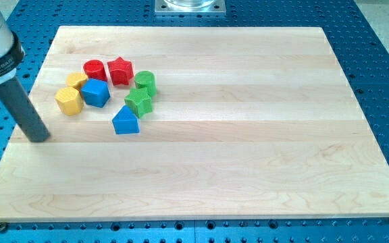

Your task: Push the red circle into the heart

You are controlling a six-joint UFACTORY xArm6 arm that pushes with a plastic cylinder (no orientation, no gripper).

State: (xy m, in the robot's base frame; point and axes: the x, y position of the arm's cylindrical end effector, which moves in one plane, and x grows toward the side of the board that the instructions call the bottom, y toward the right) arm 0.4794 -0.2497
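The red circle (94, 69) lies near the board's upper left, touching the red star (120, 71) on its right. A yellow heart-like block (77, 80) sits just below-left of the red circle, partly behind a blue block (95, 92). My tip (40, 139) rests on the board near its left edge, below-left of the whole cluster. It touches no block; the nearest is the yellow hexagon (68, 100).
A green circle (145, 82), a green star (140, 101) and a blue triangle (125, 121) lie to the cluster's right and bottom. The wooden board (248, 148) sits on a blue perforated table. A metal mount (190, 6) shows at the view's top.
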